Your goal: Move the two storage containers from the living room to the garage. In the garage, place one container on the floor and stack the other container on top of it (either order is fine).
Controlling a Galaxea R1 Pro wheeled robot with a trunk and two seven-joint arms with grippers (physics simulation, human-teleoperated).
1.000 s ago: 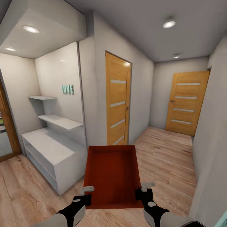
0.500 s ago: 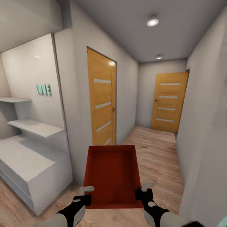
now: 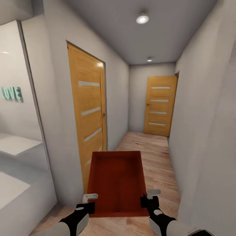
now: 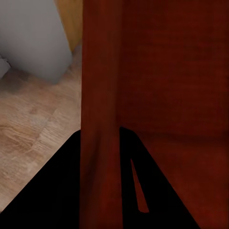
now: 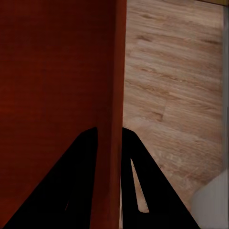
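As the robot advances into a narrow corridor, the view has shifted since a second ago: the white shelving unit (image 3: 13, 183) with the teal "LOVE" lettering (image 3: 11, 93) now sits at the far left edge, the near wood-panelled door (image 3: 87, 121) on the left wall looms larger, and the far wood-panelled door (image 3: 160, 105) at the corridor's end stands closer to centre. This is camera travel, not motion of the load; the orange-red rectangular open-top plastic storage container (image 3: 116, 182) keeps the same place ahead of the trunk, carried level above the light wood-plank floor (image 3: 154, 154). Judged from this, the transport leg is under way and the garage is not yet reached; only one container is in hand, so a second trip probably remains. Both arms reach forward symmetrically, near the lower edge of the head view. The left gripper (image 3: 88, 203) pinches the container's left wall near its near corner, one finger inside and one outside, as the left wrist view confirms (image 4: 101, 157). The right gripper (image 3: 149, 199) likewise pinches the right wall, its fingers straddling the wall in the right wrist view (image 5: 117, 157).
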